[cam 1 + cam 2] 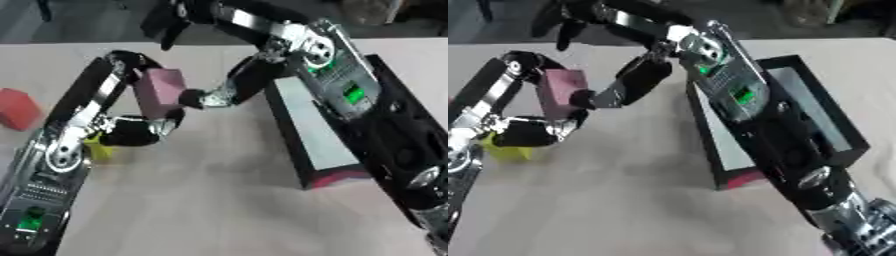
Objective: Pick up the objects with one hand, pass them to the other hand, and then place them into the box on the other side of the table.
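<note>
Left hand (131, 131) curls around a matte pink rectangular block (160, 91); right hand (229, 90) fingertips pinch its edge beside the black-walled box (846, 132); no legible writing

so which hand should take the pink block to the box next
The right hand. It already touches the pink block that the left hand holds up, and the box lies on the robot's right, under the right arm.

Block (158, 91) sits up at centre-left, between left hand (131, 131) below and right hand (203, 98) to its right. Box (846, 131) lies right of them. Cube (17, 108) far left, small piece (507, 151) under the left hand.
</note>
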Controlling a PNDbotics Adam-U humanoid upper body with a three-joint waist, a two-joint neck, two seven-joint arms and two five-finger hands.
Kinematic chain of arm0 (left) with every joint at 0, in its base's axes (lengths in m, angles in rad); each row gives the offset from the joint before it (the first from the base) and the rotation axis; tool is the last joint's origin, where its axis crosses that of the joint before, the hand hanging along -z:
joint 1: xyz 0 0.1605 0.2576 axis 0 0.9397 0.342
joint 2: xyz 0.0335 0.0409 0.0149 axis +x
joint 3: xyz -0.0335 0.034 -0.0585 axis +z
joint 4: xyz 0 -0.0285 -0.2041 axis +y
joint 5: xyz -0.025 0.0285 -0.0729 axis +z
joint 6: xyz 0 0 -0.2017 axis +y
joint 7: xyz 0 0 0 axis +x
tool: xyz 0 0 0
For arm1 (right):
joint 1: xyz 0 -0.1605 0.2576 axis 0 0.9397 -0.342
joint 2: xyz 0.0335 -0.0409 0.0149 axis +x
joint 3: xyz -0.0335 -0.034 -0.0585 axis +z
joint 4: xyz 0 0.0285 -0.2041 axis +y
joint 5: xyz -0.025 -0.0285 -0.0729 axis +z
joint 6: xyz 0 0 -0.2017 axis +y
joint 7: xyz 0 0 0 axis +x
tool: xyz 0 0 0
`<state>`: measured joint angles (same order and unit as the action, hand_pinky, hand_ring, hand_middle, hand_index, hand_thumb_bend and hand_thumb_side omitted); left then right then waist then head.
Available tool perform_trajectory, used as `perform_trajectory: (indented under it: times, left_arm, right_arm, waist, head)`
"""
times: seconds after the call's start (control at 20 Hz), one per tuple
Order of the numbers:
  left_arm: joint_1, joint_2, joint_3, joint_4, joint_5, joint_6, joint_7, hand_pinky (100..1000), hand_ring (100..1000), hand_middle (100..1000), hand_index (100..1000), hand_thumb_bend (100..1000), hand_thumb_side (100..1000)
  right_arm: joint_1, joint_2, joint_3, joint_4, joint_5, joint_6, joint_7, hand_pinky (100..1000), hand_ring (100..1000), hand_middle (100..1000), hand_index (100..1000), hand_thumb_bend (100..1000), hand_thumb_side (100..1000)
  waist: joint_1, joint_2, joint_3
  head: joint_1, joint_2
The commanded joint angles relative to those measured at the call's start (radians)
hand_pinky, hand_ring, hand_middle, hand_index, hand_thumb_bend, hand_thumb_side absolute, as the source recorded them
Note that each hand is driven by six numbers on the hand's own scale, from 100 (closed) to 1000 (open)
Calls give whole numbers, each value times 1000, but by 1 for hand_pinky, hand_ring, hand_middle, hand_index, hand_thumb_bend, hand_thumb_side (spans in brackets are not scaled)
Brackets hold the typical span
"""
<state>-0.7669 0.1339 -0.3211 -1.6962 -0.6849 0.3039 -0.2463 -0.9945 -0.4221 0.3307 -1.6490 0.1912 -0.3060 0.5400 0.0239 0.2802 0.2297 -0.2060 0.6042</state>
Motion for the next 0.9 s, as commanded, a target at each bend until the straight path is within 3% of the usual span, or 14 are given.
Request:
perform_trajectory:
  times: [0.05, 0.5, 0.9]
  left_arm:
    - [-22, -11, 5, -6, -27, 9, -5, 714, 470, 396, 531, 197, 100]
    - [-18, -31, 11, -14, -47, 48, 7, 707, 464, 390, 529, 201, 100]
    - [-4, -34, 15, -16, -50, 76, 11, 703, 462, 387, 530, 205, 100]
  right_arm:
    - [-19, -1, 1, -12, 43, -20, -3, 802, 721, 804, 802, 404, 100]
    - [-8, -1, 1, -17, 155, -67, -54, 785, 720, 721, 751, 426, 100]
    - [1, -6, -4, -36, 180, -51, -131, 760, 629, 702, 748, 437, 100]
  waist:
    - [3, -32, 1]
    - [5, -31, 0]
    - [6, -28, -1]
  head:
    - [-4, -6]
    - [-4, -7]
    - [-8, -9]
